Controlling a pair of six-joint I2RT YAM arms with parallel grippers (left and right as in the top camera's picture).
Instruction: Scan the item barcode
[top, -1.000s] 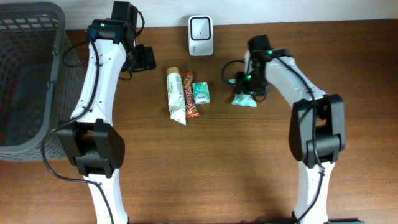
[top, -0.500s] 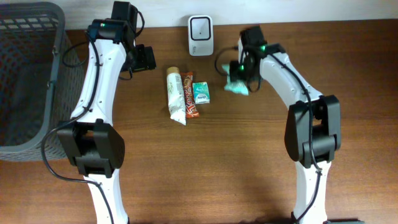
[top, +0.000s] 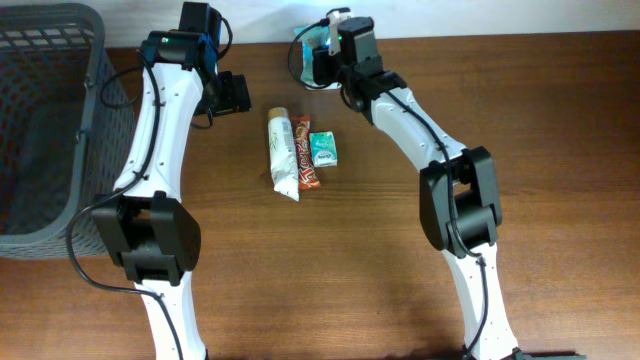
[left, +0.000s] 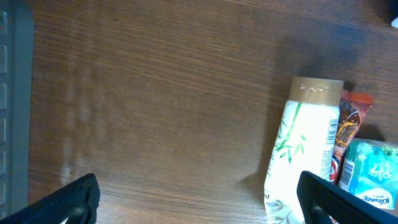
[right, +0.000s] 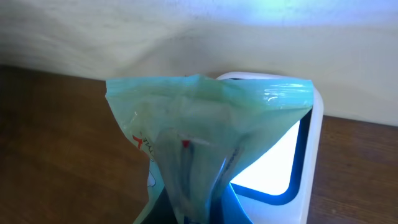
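Green packet (right: 205, 143) held up at the scanner (right: 308, 143).
My right fingers (right: 155, 214) are clamped on it before the lit window; left fingers (left: 62, 202) gape wide over the counter (left: 155, 93), holding nothing.

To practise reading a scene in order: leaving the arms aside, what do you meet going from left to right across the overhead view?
grey mesh basket → white tube → red-brown snack bar → small green pack
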